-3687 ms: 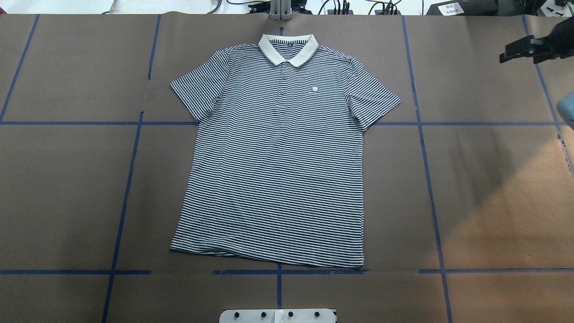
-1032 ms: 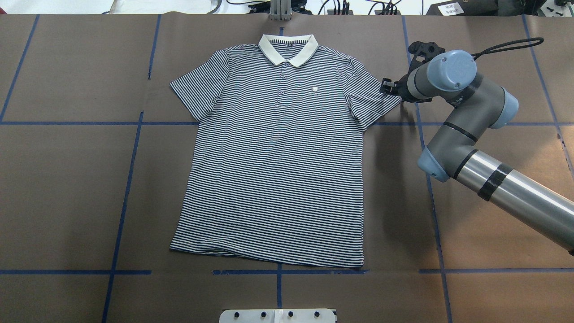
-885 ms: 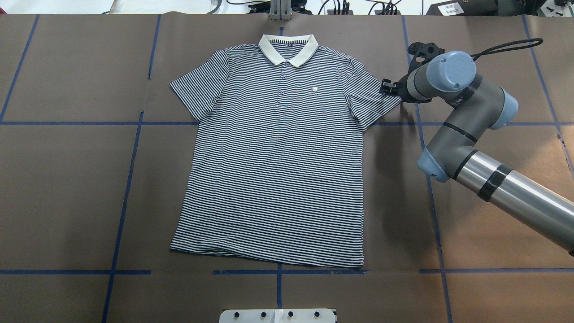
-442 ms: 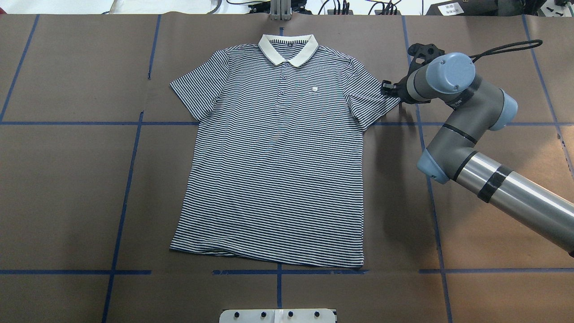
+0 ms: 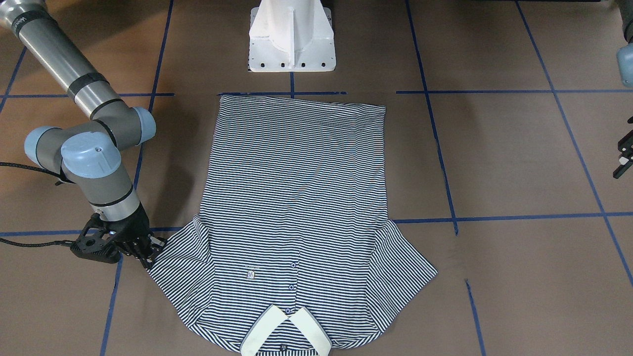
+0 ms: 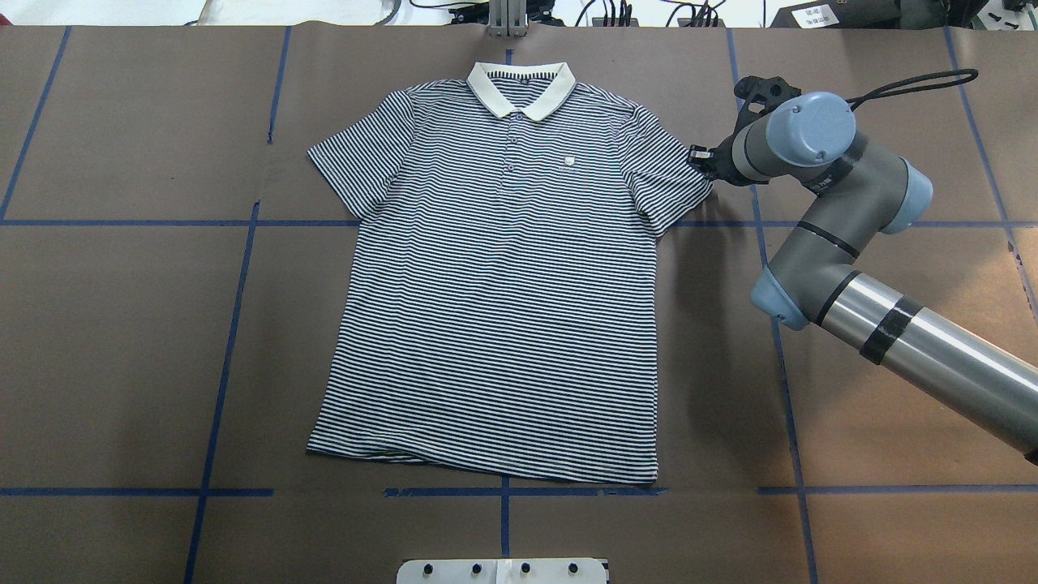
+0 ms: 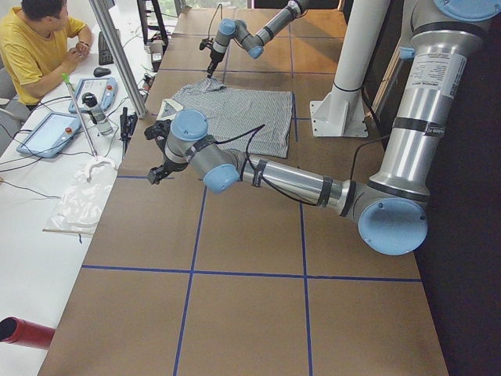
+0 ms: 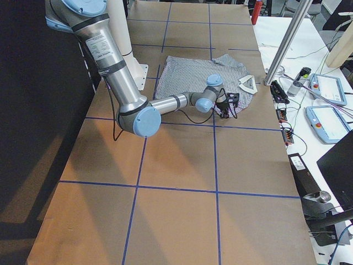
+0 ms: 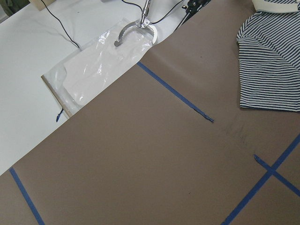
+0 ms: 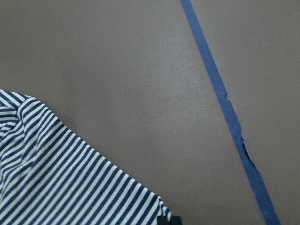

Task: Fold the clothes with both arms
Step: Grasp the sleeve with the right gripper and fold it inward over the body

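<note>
- Brown paper table covering (image 6: 122, 341), flat, seams running across it.
- Blue tape lines (image 6: 235, 284), a grid of large rectangles on the paper; some strips broken or torn.
- White metal pedestal base (image 5: 292, 34), a row of dark bolt holes along its foot, at the table's edge.
- Square aluminium post (image 7: 117, 55), upright, at the table's far edge.
- White side table (image 7: 31, 227) along that edge, bearing:
  - two light blue tablet-like handheld units (image 7: 48, 133), lying apart;
  - clear bottle with dark cap (image 7: 95, 113), beside the units;
  - crumpled clear plastic bag (image 9: 101, 61), a grey horseshoe-shaped metal piece (image 9: 136, 33) at its end;
  - red cylinder (image 7: 23, 333), standing upright.
- Person in a yellow T-shirt (image 7: 35, 51), seated at the side table.
</note>
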You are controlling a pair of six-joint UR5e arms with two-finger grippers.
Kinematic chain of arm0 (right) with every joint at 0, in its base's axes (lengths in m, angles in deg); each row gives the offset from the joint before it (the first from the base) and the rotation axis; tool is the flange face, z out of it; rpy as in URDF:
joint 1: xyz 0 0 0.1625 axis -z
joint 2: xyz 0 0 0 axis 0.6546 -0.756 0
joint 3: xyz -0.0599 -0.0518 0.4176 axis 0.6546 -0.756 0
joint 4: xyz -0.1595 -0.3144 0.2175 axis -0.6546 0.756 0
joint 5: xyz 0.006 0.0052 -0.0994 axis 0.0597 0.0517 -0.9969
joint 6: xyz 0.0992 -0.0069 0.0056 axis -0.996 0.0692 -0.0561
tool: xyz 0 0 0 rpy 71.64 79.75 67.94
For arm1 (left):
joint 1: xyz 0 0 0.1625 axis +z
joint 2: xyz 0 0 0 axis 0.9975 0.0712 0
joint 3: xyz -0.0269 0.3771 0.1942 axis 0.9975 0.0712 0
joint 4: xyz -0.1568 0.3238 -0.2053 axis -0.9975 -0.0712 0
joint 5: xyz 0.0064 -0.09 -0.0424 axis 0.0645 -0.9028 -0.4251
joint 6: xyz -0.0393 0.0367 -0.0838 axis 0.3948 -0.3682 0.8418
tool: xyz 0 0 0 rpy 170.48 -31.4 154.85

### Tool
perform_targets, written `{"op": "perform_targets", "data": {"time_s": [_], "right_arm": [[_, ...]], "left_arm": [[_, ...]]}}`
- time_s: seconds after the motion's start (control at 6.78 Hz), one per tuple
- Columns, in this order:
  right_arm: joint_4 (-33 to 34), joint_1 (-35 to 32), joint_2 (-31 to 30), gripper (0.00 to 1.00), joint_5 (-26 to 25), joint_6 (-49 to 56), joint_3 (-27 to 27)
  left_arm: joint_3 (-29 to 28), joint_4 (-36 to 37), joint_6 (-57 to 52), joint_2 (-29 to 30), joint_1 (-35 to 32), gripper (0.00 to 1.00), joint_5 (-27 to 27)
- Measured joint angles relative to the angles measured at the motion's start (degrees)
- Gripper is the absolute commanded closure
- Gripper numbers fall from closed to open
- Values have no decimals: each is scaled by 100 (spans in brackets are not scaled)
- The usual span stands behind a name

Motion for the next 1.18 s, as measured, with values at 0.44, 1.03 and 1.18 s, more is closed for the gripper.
{"op": "perform_targets", "data": {"time_s": [0.44,1.03,1.18], "right_arm": [[1373,71,451,100,-74,-554,587],[2467,721,2028,95,-1014,-2412,-199],[2473,828,2246,1,-1199,-2592,-458]], "left_arm": [[-14,0,0,2,6,0,0],[-24,6,0,25,9,0,0],[-26,8,0,36,9,0,0]]}}
